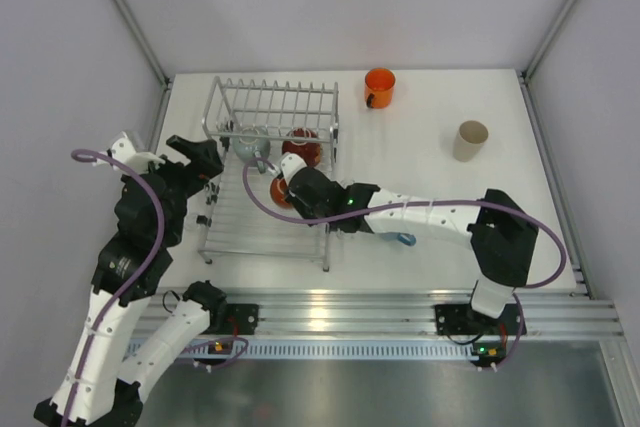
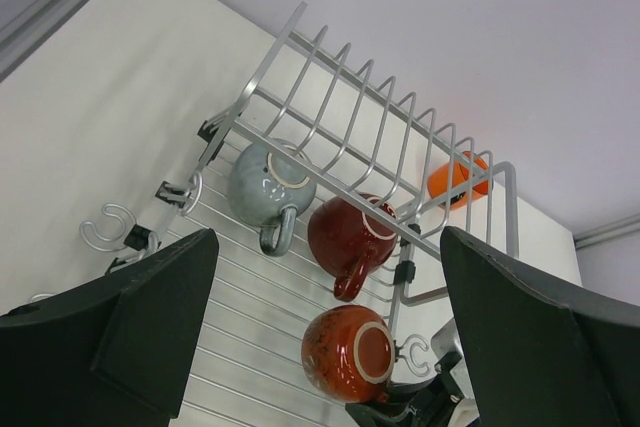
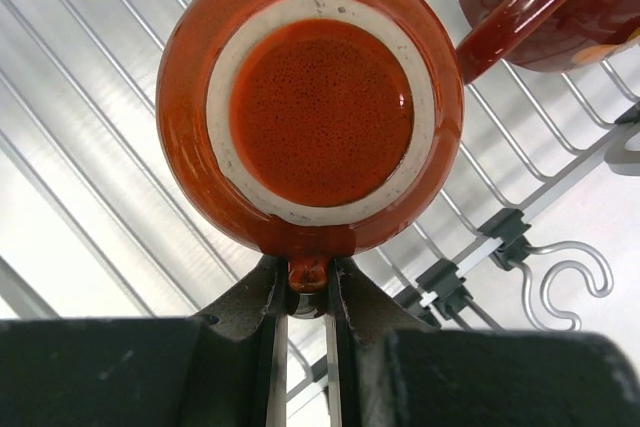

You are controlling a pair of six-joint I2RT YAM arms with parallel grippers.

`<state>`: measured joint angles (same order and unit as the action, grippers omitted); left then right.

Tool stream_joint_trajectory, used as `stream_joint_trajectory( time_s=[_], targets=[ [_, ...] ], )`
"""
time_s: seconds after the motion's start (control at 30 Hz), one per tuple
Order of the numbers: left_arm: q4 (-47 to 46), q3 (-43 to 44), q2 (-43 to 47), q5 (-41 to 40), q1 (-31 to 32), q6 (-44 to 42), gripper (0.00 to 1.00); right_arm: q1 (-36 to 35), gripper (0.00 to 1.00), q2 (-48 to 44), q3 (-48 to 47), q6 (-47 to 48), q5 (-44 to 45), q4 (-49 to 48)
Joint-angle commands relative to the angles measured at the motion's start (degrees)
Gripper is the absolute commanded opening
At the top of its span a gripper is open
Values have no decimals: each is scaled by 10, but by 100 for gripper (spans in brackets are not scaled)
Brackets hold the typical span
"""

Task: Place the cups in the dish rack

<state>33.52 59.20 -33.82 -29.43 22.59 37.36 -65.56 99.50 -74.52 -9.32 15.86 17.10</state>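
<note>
The dish rack (image 1: 240, 222) stands at the table's left; it also shows in the left wrist view (image 2: 340, 97) and the right wrist view (image 3: 100, 147). In it lie the light blue mug (image 1: 250, 147) (image 2: 265, 182) and the red mug (image 1: 302, 147) (image 2: 350, 232) by the tines. My right gripper (image 1: 290, 185) (image 3: 308, 277) is shut on the handle of the dark red-orange mug (image 1: 281, 191) (image 3: 310, 97) (image 2: 345, 347), held base-up over the rack floor. My left gripper (image 1: 195, 159) (image 2: 330, 287) is open and empty at the rack's left side. The orange mug (image 1: 380, 87) and grey-beige mug (image 1: 470, 140) stand on the table.
Wire hooks hang off the rack's sides (image 3: 570, 277) (image 2: 105, 227). Grey walls close in the table at left, back and right. An aluminium rail (image 1: 380, 307) runs along the near edge. My right arm (image 1: 430, 215) stretches across the table from the right.
</note>
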Motion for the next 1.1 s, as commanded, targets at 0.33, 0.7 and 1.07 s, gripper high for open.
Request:
stream_joint_trajectory(
  time_s=[0.33,0.7,1.07],
  targets=[
    [-8,43,1,-17,1,-14,98,25,0,25,10,77,-12,-80],
    [-7,43,15,-27,1,-19,98,53,0,38,33,108,-24,-91],
    [-8,36,10,-17,1,-5,98,66,14,56,34,107,-18,-93]
  ],
)
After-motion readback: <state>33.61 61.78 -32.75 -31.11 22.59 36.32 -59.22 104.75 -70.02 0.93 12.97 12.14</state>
